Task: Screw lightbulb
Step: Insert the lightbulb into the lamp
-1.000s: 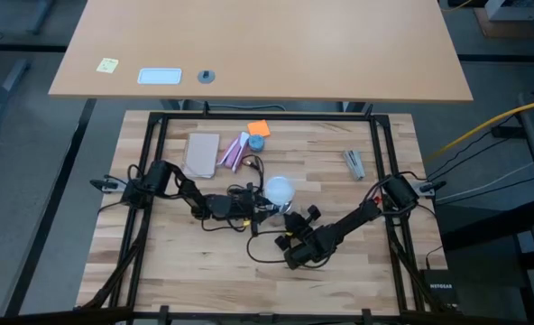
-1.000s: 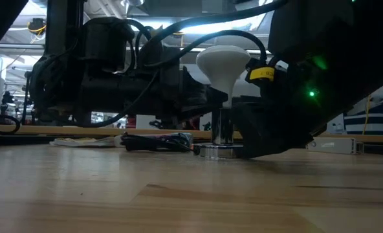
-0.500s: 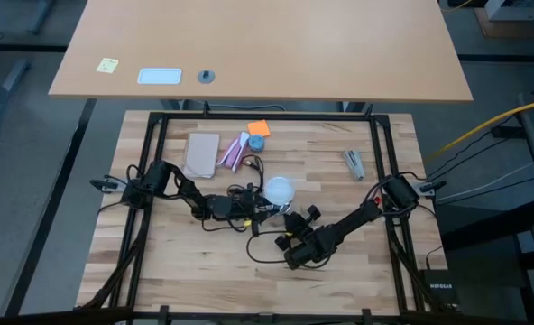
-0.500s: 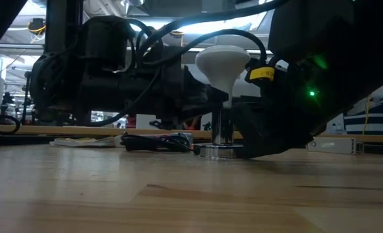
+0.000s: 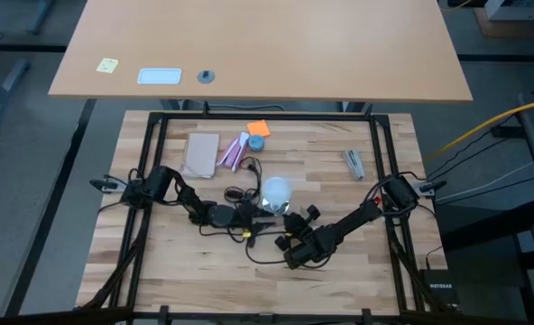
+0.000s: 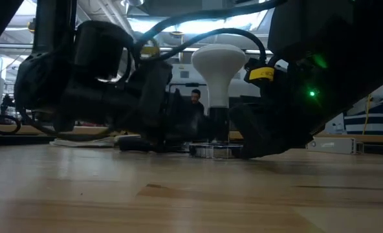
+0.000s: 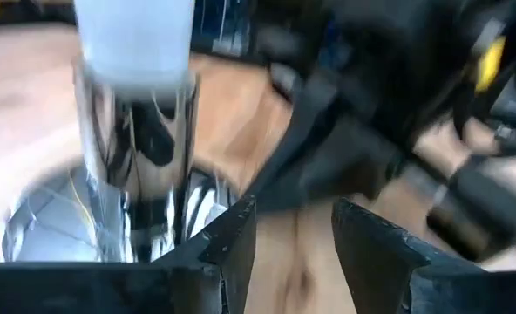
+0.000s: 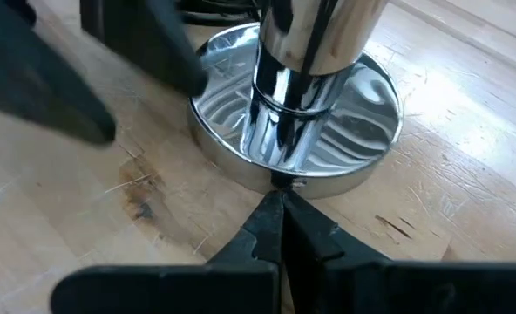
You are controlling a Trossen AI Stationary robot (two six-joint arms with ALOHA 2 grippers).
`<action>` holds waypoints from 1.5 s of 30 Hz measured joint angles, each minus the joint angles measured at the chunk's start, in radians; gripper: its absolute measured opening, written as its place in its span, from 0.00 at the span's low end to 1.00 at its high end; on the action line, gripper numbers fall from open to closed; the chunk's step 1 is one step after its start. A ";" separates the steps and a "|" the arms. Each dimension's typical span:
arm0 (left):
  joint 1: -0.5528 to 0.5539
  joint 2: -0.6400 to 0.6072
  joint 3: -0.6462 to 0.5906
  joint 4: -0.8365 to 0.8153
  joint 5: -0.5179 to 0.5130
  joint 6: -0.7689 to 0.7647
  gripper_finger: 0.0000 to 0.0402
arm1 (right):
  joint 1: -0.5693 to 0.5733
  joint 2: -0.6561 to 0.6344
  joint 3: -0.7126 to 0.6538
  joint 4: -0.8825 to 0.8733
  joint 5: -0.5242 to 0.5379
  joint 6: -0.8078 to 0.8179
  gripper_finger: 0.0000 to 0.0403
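Low view: the frosted white lightbulb (image 6: 217, 65) stands upright, globe on top, its neck seated in the chrome stem of the silvery socket (image 6: 212, 150), whose round base rests flat on the wooden table (image 6: 178, 194). From above, the lightbulb (image 5: 275, 190) sits near the table's middle, with a thin dark cord (image 5: 249, 248) looping away from the socket.

Left of the lightbulb, the left gripper (image 7: 293, 231) lies low over the table, its arm stretched in from the left edge; its jaws are spread with bare wood between them, just beside the socket's stem and not touching it in the left wrist view.

On the lightbulb's other side, the right gripper (image 8: 280, 205) reaches in from the right edge, arm folded low to the table; its jaws are pressed together, tips meeting at the rim of the socket's base.

Beyond the lightbulb, toward the table's far edge, lie a tan pad (image 5: 202, 153), a pink-and-white packet (image 5: 234, 152) and an orange note (image 5: 259, 128).
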 joint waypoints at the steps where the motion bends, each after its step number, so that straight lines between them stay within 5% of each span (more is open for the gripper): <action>1: -0.004 0.000 0.000 -0.006 -0.001 -0.020 0.36 | 0.000 0.000 0.000 0.000 0.000 0.000 0.01; 12: -0.062 -0.003 0.000 0.034 -0.013 -0.090 0.36 | 0.001 0.000 0.000 0.000 -0.001 -0.002 0.01; 18: -0.083 -0.006 -0.031 0.190 -0.070 -0.052 0.36 | 0.001 0.000 0.000 0.001 -0.001 -0.032 0.01; 34: -0.108 -0.208 -0.256 0.180 -0.171 0.045 0.36 | 0.041 0.000 0.000 0.003 0.025 -0.055 0.01; 45: -0.050 -0.208 -0.213 0.022 -0.170 0.006 0.36 | 0.041 0.000 0.000 0.007 0.024 -0.056 0.01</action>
